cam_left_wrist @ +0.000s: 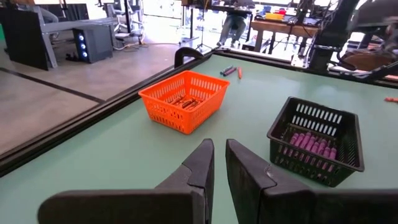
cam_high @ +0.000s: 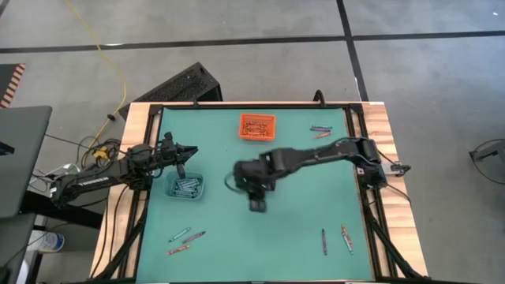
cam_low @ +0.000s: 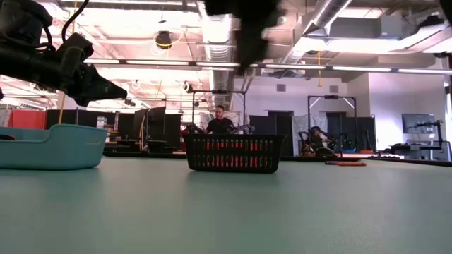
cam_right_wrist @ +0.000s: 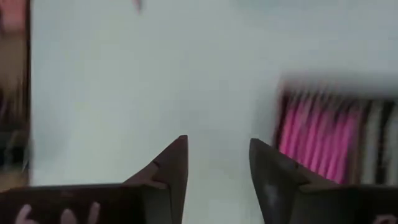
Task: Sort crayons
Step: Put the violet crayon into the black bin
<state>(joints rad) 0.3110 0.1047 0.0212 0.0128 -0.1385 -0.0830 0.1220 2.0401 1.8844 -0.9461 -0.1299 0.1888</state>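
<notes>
Crayons partly sorted, strays left at three spots

Crayons are seen binned in the clear bin, orange basket and black basket. Loose ones lie front-left, others far-right and front-right. The left gripper hangs nearly closed, empty; the right gripper stands apart, empty, beside the black basket.

The green table mat looks smooth and matt, framed by pale bare wood. Ahead of the left gripper, the orange bin and black bin are latticed plastic, slightly glossy.
</notes>
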